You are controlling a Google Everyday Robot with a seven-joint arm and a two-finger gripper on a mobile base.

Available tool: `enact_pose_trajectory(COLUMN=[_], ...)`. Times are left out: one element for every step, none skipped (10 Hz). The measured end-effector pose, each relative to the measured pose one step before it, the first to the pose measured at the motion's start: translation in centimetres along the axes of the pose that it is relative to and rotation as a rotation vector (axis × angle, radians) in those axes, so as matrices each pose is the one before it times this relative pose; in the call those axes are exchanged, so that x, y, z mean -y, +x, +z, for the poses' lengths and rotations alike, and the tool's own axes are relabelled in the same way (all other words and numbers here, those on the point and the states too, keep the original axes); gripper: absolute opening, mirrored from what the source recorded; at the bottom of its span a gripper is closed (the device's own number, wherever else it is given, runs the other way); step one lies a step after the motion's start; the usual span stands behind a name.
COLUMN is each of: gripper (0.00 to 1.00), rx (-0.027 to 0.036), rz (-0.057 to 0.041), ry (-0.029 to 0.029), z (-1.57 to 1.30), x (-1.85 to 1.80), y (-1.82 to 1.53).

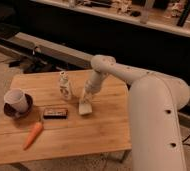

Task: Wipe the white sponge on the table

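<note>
Sponge pressed to tabletop, wipe apparently in hand.
The gripper (86, 100) meets the off-white rectangular sponge (85, 108) on the light-brown plank table (103, 127); next likely needs sliding.

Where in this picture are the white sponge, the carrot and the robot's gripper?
white sponge (85, 108): camera view, middle of its top face, under the gripper.
carrot (33, 135): camera view, middle of its orange body.
gripper (86, 99): camera view, its tip, down at the sponge on the table (108, 130).
</note>
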Motion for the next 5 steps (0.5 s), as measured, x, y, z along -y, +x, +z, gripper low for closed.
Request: enact_pose_trajectory(gripper=[0.52,0.62,0.68,0.69,0.69], rx=[0.00012,-0.00005,-0.00014,0.0001,0.00015], rz=[0.00007,-0.00004,0.00002,-0.00001,0.00003], ry=[-0.00004,0.00005,0.00004,-0.00007,-0.00002], z=[-0.001,-0.002,0.008,-0.005,-0.005], x=[0.001,0.001,0.002,-0.003,0.001], y=[-0.004,0.003,0.002,-0.002,-0.003])
